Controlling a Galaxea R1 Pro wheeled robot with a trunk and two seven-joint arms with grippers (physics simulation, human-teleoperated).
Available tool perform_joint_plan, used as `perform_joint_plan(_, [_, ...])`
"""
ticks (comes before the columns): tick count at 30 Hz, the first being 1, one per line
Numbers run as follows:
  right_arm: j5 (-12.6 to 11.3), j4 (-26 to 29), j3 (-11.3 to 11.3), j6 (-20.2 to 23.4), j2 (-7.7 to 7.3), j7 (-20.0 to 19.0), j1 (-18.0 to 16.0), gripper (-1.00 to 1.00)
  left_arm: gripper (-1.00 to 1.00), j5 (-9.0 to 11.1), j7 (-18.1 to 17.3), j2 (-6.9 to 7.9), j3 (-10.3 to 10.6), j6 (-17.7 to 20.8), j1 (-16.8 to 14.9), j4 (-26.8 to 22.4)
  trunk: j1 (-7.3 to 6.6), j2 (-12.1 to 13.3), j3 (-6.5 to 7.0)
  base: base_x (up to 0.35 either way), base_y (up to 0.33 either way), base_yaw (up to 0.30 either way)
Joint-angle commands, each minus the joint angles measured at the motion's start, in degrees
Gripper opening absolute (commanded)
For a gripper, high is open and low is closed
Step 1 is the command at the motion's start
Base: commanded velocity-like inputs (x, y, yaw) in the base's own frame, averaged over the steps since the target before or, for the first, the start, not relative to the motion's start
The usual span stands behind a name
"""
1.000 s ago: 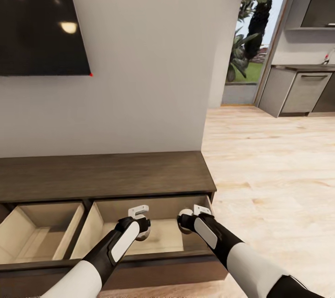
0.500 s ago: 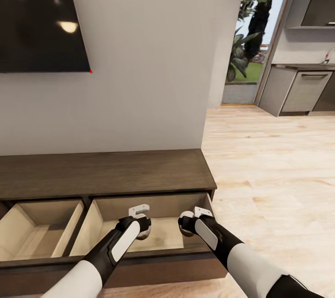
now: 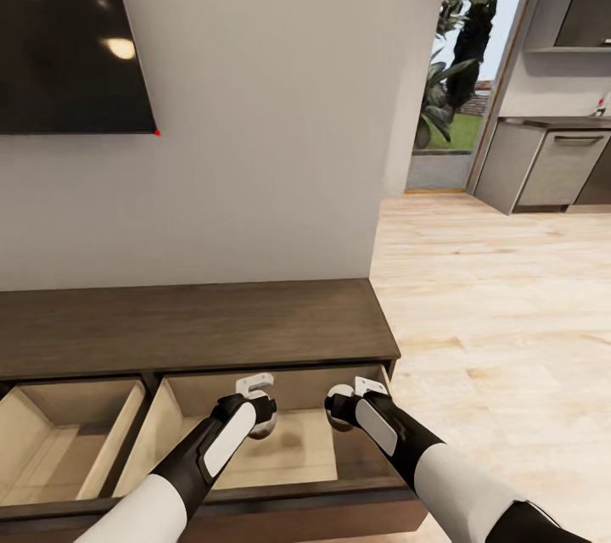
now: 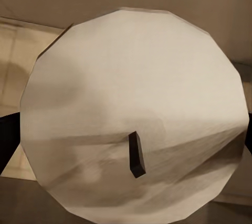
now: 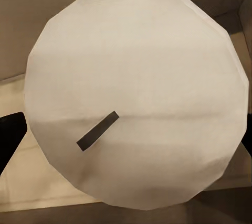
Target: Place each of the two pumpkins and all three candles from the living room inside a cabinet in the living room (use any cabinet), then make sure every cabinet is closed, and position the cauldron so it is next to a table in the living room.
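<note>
The long, low dark-brown wooden cabinet [image 3: 195, 327] is standing against the white wall with two drawers pulled out, and both arms are reaching over the right-hand open drawer [image 3: 255, 441], its pale floor lying directly beneath the wrists. The left gripper [image 3: 255, 390] is hovering over the middle of that drawer, and the right gripper [image 3: 356, 390] is hanging beside it, nearer the drawer's right wall. Each wrist camera is looking straight down the flat top of a stubby beige candle, one on the left [image 4: 136, 114] and one on the right [image 5: 136, 95], its dark wick up, so each candle's long axis is running along the fingers. Each hand is probably clamping its candle, though the fingers are hidden.
</note>
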State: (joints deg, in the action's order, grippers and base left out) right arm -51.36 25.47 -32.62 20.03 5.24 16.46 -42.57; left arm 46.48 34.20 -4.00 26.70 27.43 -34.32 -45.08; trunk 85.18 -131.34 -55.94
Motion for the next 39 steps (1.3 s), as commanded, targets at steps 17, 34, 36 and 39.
perform_joint_plan(17, [-0.3, -3.4, -0.4, -3.4, 0.03, -0.4, -0.1, -1.0, -1.0, 0.4, 0.7, -0.21, 0.2, 0.1, 0.0, 0.0, 3.28, -6.0, -2.75, 0.001, 0.0, 0.0])
perform_joint_plan(34, [-0.4, -3.6, -2.6, -4.3, 0.19, -1.3, -0.1, -1.0, -1.0, 0.4, 0.7, -0.31, 0.5, 0.1, 0.0, 0.0, 6.55, -11.9, -5.9, 0.0, 0.0, 0.0])
perform_joint_plan(36, [-0.4, -3.6, -2.7, -4.3, 0.2, -1.3, -0.1, -1.0, -1.0, 0.3, 0.7, -0.31, 0.5, 0.1, 0.0, 0.0, 6.55, -11.9, -5.9, 0.0, 0.0, 0.0])
perform_joint_plan(39, [-0.4, -3.6, -2.7, -4.3, 0.21, -1.3, -0.1, -1.0, -1.0, 0.3, 0.7, -0.31, 0.5, 0.1, 0.0, -0.1, 6.55, -11.9, -5.9, 0.0, 0.0, 0.0])
